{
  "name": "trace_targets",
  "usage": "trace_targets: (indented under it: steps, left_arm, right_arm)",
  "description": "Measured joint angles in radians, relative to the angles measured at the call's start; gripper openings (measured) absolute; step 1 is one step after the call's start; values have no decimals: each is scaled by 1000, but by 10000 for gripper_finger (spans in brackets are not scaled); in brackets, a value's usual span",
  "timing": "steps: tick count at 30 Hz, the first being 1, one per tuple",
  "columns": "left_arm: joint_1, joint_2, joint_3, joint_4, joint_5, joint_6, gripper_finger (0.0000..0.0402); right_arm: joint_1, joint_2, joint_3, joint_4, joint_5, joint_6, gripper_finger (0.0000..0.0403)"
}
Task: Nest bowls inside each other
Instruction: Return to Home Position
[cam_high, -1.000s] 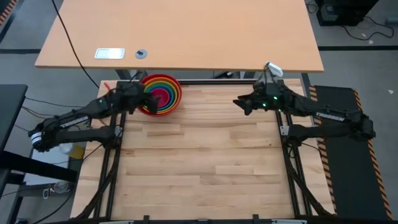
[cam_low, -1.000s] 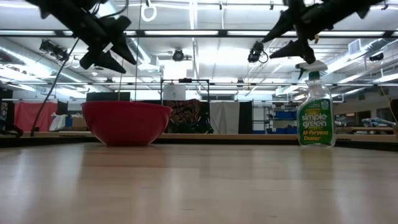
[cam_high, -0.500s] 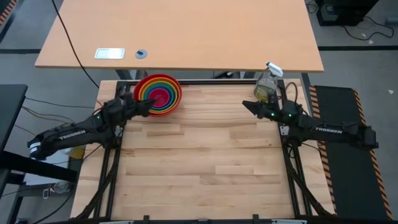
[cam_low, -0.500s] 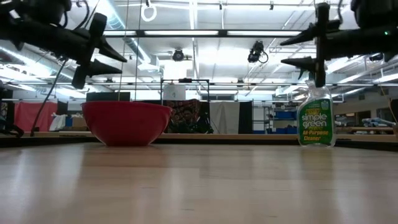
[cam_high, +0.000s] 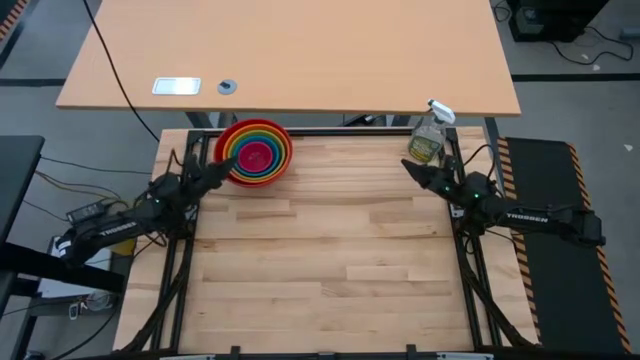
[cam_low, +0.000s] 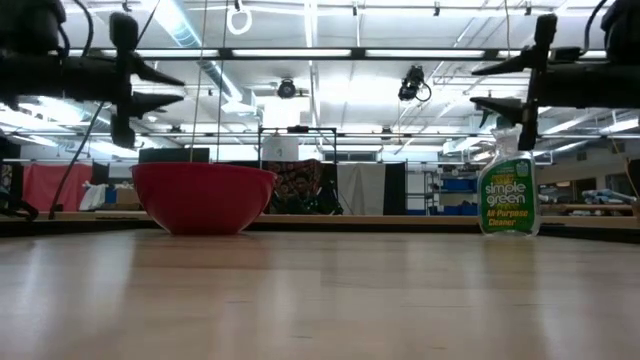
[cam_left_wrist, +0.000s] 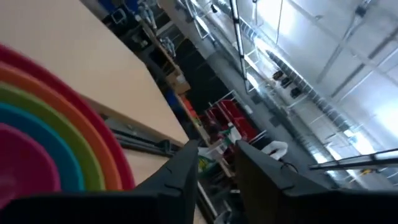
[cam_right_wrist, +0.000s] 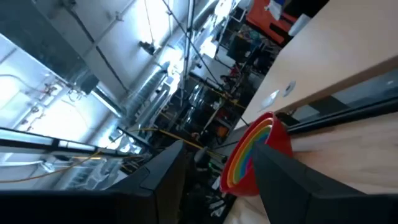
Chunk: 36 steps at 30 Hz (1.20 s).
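wood table (cam_high: 330, 250) holds the bowls (cam_high: 255, 152) nested in one stack just ahead of my left gripper (cam_high: 215, 170), fingers spread, empty. right gripper (cam_high: 412, 170) spread too, spray bottle (cam_high: 427, 140) just beside it. stacking looks done; i judge homing is in hand. next: draw both arms back clear.

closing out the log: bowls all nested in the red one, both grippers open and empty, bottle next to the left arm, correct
Not quite: the bottle stands next to the right arm, as the high view shows. The rest holds: the bowls are all nested in the red one, and the left gripper and right gripper are open and empty.
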Motion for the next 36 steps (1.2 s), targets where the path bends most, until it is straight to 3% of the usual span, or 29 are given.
trace_targets:
  steps: [3,13,22,28,33,36]
  left_arm:
    - [0,-31,-68,68,16,-30,99]
    - [-33,-45,-69,102,52,26,64]
    - [-46,-41,-70,-72,60,54,59]
    - [-46,-41,-70,-269,60,305,59]
    - [-43,-19,-70,-267,61,740,59]
    - [-43,-16,-70,-266,61,860,59]
  right_arm:
    - [0,-3,0,28,-15,-4,192]
    - [0,-8,0,139,-128,-34,192]
    - [0,-7,0,69,-152,-189,192]
    - [0,-7,0,-16,-176,-445,192]
    - [0,-7,0,-76,-171,-715,192]
    - [0,-7,0,-77,-171,-756,192]
